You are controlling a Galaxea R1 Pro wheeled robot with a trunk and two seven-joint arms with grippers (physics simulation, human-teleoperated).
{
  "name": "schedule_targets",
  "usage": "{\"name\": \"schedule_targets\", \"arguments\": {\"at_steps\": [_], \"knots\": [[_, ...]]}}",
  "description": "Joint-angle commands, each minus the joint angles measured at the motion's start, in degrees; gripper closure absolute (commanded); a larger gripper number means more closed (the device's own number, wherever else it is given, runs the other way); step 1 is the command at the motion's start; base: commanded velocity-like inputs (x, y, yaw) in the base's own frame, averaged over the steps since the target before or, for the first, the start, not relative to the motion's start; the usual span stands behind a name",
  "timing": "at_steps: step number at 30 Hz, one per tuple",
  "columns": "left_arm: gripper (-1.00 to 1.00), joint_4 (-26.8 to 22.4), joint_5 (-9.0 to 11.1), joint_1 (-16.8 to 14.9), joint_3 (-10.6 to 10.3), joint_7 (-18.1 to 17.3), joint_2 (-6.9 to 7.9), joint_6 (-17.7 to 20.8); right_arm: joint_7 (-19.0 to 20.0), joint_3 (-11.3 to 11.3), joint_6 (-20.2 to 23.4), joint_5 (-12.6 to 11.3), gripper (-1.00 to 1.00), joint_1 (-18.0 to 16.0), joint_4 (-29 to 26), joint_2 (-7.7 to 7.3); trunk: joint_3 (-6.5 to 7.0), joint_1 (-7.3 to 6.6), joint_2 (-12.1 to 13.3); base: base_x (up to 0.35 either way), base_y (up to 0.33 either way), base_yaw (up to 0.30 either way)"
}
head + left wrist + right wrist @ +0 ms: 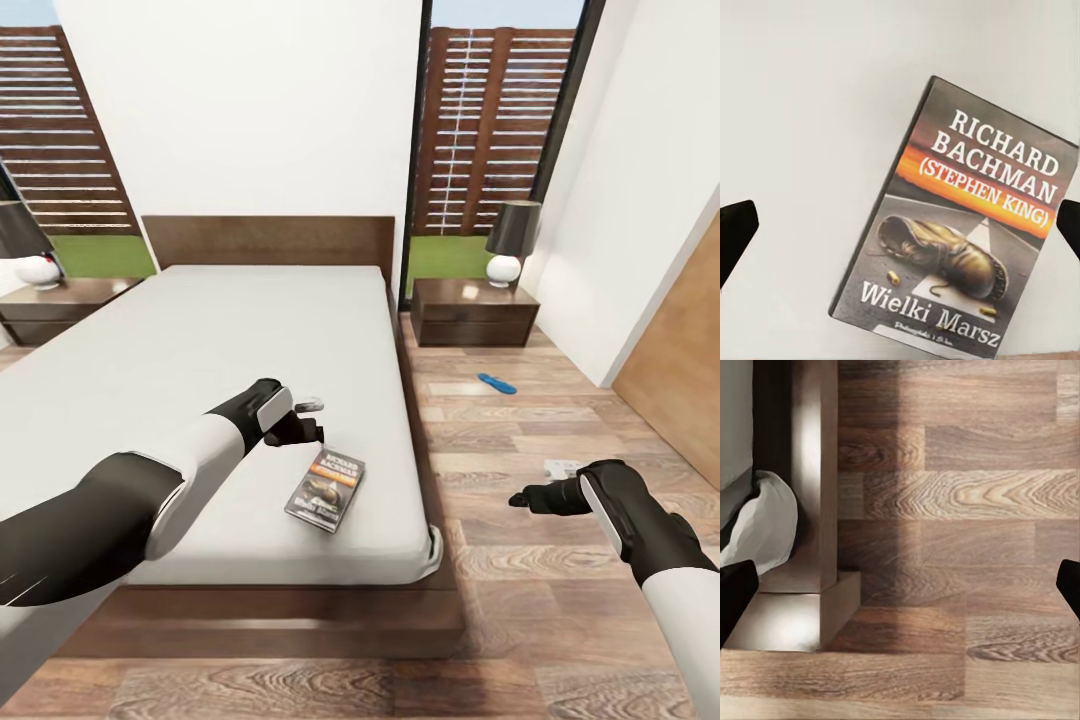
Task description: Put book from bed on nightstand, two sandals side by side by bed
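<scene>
The book [325, 488] lies flat on the off-white mattress of the bed [200, 340], near its front right corner. Its dark cover with the orange band faces up [960, 232]. My left gripper [300, 425] hovers open just above the mattress, a little beyond the book's far edge. In the left wrist view its fingertips [735, 232] stand wide apart on either side of the book, with nothing between them. One blue sandal [497, 383] lies on the floor near the right nightstand [472, 312]. The other sandal is out of view. My right gripper [525, 497] hangs open over the floor to the right of the bed.
A second nightstand [60, 300] stands left of the bed; each nightstand carries a lamp [510, 240]. In the right wrist view the bed frame's corner [810, 585] and the mattress corner [765, 525] are close by. A small white object [560, 467] lies on the plank floor. A wooden panel [680, 370] stands at the right.
</scene>
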Motion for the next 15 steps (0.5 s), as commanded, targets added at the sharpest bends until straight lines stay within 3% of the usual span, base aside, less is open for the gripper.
{"name": "schedule_targets", "arguments": {"at_steps": [1, 15], "knots": [[-1.00, -0.09, 0.62, -0.02, -0.23, 0.47, 0.00, 0.22, 0.04, 0.10, 0.23, -0.07, -1.00, -0.02, -0.05, -0.04, -0.05, 0.01, -0.02, 0.115, 0.008, 0.000], [-1.00, -0.09, 0.62, -0.02, -0.23, 0.41, -0.06, 0.22, 0.01, 0.12, 0.23, -0.01, -1.00, -0.03, -0.05, -0.04, -0.05, 0.01, -0.02, 0.035, 0.002, 0.000]]}}
